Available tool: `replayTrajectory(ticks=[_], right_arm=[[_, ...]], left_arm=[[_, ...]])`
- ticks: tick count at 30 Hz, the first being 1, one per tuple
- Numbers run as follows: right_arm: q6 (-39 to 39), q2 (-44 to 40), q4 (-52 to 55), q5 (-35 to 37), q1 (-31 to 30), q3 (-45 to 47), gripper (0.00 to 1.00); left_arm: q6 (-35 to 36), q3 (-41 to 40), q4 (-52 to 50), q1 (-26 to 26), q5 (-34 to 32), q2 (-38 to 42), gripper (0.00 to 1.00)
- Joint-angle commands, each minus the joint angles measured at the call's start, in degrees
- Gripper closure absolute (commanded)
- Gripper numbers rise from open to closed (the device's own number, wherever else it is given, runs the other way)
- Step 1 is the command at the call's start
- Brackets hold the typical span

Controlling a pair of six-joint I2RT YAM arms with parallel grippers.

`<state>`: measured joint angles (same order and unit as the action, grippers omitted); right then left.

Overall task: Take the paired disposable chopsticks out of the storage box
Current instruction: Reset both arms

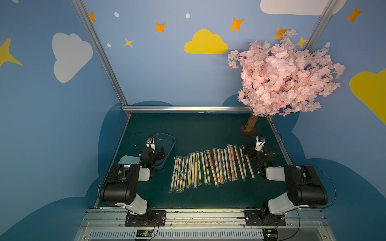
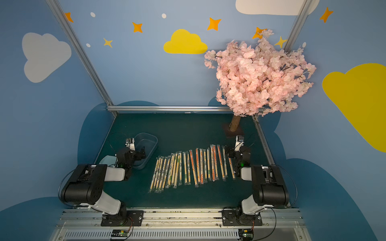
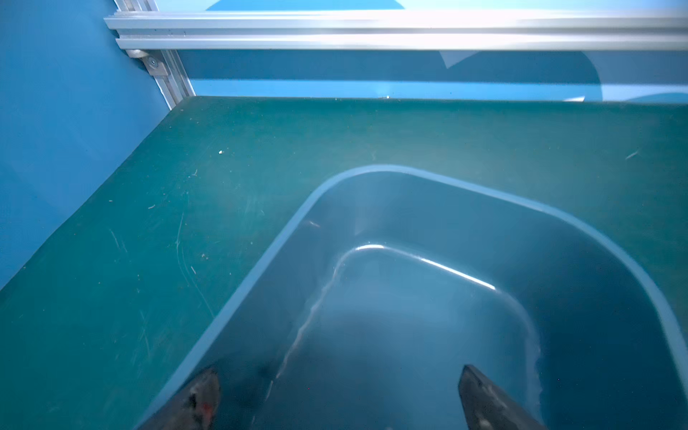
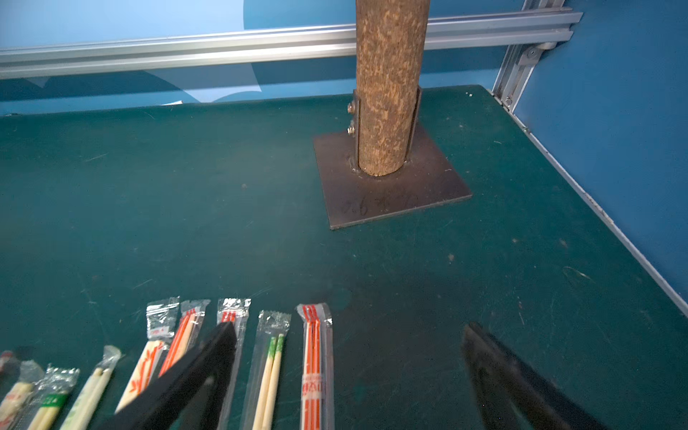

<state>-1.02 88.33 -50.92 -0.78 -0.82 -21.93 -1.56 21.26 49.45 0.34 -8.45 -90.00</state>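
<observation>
- Paired disposable chopsticks (image 1: 211, 167) lie in a loose row on the dark green table (image 1: 198, 127), all outside the storage box (image 1: 170, 149) — sleeves side by side, between the two arms.
- That box sits at the table's left, bluish and see-through; the left gripper (image 3: 338, 376) hangs over its inside, jaws spread wide, holding nothing.
- The right gripper (image 4: 350, 329) hovers above the row's right end, jaws likewise apart and empty.
- Behind it a pink blossom tree (image 1: 286, 75) stands on a metal plate (image 4: 394, 201).
- Blue walls (image 1: 167, 73) painted with clouds and stars close the table in — silver rails (image 1: 183, 108) at the corners.
</observation>
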Motion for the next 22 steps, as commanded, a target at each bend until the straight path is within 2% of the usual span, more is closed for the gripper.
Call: replayTrajectory(ticks=[1,13,18,22], right_arm=[[0.84,1.17,-3.30,-0.81,-0.01,0.72,0.02],[2.23,0.99,-4.19,0.60,-1.29,1.30,0.02],[1.43,1.33,-2.79,-1.95,-0.08,0.40,0.02],[2.25,1.06,-4.35,0.19,-1.19,1.33,0.02]], left_arm=[[-0.46,1.12,1.31,0.45,3.44,-0.17,0.00],[-0.20,0.73,2.22,0.48,3.51,-0.22,0.00],[-0.20,0.94,2.23,0.45,3.44,-0.42,0.00],[-0.20,0.68,2.44,0.37,3.44,-0.22,0.00]])
